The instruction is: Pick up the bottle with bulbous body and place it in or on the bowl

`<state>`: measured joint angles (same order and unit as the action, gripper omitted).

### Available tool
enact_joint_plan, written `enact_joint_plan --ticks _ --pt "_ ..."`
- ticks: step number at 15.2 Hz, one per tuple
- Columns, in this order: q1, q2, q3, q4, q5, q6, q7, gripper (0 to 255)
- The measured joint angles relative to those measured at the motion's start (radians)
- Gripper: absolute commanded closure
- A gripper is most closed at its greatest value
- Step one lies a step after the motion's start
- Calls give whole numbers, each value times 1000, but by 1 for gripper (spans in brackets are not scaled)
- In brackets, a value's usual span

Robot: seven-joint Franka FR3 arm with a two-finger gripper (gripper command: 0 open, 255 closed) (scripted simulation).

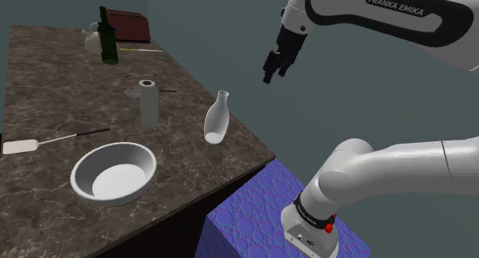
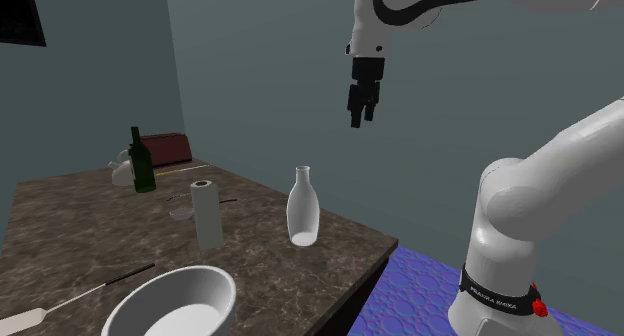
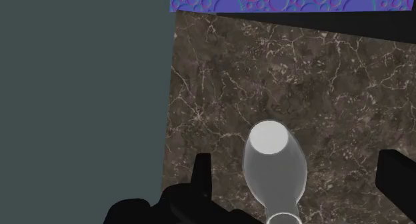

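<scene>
**Black tool high above a tippy bottle**

Black two-finger tool (image 2: pixel 360 120) hangs in the air with its fingers spread apart and nothing between them, well above the counter. Below it, the plain white bottle with a bulbous body and narrow neck (image 1: pixel 217 120) stands upright on the dark marbled stone counter (image 1: pixel 46 87), near the edge that faces the blue bubble-patterned stand (image 1: pixel 253 218).

That edge is the main hazard. If a finger comes down off-centre and strikes the neck or shoulder, the bottle would likely tip and could roll off the counter. A grip taken on the tapering neck may also slip, since the surface looks smooth.

The pale shallow bowl (image 1: pixel 113 147) sits well apart, towards the shoulder view's lower left. The upright grey paper roll (image 1: pixel 148 103) stands near that route, and a low carry could clip it. Set down upright, the tall bottle may topple over the low rim.
</scene>
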<state>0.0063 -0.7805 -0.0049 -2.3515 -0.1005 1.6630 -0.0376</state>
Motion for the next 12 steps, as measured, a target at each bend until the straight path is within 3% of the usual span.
enact_joint_plan --ticks 4,12 --pt "6 54 -8 -8 7 65 -5 0" --pt "30 288 -36 -26 42 328 -33 0"
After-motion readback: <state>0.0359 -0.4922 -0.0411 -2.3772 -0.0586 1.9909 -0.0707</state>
